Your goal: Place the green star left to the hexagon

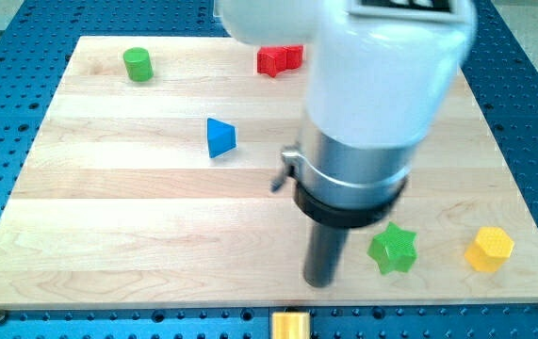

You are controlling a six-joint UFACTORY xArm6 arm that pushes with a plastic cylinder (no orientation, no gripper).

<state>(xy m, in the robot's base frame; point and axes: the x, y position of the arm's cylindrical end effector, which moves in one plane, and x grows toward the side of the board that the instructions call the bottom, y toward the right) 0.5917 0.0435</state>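
Status: our tip (319, 281) is down on the wooden board (108, 235) near the view's bottom edge, just left of the green star (393, 249); small gap between them, not touching as far as we can tell; no gripper on this rig, just the rod, so nothing open or closed and nothing held.

Green star sits bottom right of the board; yellow hexagon (489, 250) is further to the view's right at approx the same height; so the star is already on the hexagon's left side, clear gap between the two.

Progress call: mostly done or close to it; if "left to" means adjacent, what's left is a short nudge toward the view's right, and we're on the correct side of the star for that push.

Other blocks well away, not in the path: blue triangle (220, 137) mid-board, green cylinder (138, 64) top left, red block (279, 60) at top, shape unclear, partly behind the arm.
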